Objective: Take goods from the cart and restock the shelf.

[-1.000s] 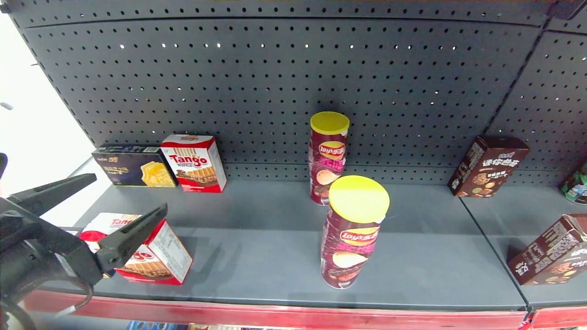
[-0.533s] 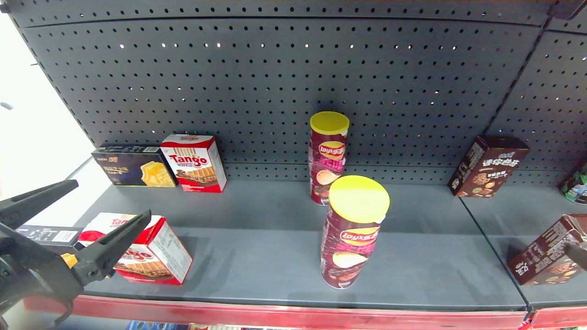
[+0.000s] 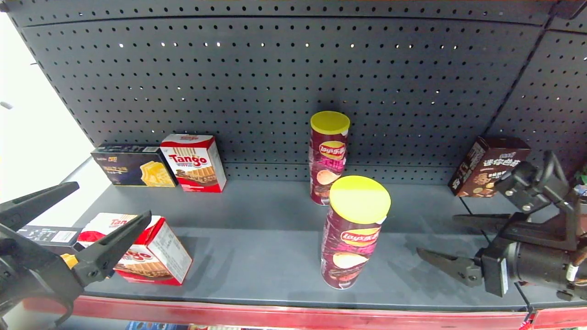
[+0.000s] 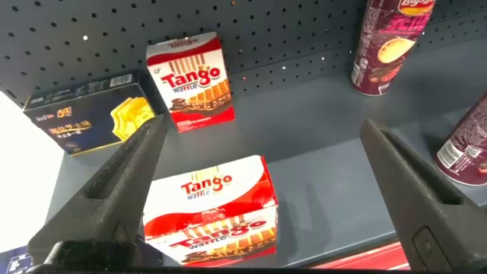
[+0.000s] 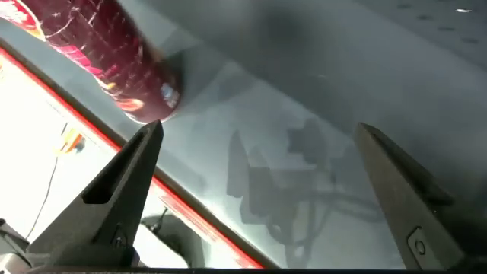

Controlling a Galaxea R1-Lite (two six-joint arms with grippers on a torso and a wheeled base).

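Well, the left gripper (image 3: 112, 200) is wide open and holds nothing. It hangs at the front left corner of the shelf (image 3: 257, 247). The red and white wafer box (image 3: 153, 256) sits just behind its fingers, turned a bit crooked, near the front edge. A dark flat box (image 3: 46, 234) sits beside it at the left edge.

The right gripper (image 3: 438, 234) is spread open too, and empty, low over the front edge near the shelf's right end. Its fingers point at the front chip can (image 3: 353, 233), which stands tall near the middle of the front edge (its yellow lid is on). A second chip can (image 3: 328, 156) stands behind it at the back wall. Another wafer box (image 3: 195, 162) stands near the back left corner.

I think the right gripper is moving in toward the front chip can now, while the left stays still. To do that well, the right arm should move straight in, slowly. The right one must not bump the tall can, because it would tip easily. The left one should hold its fingers wide so they don't drag the wafer box along.
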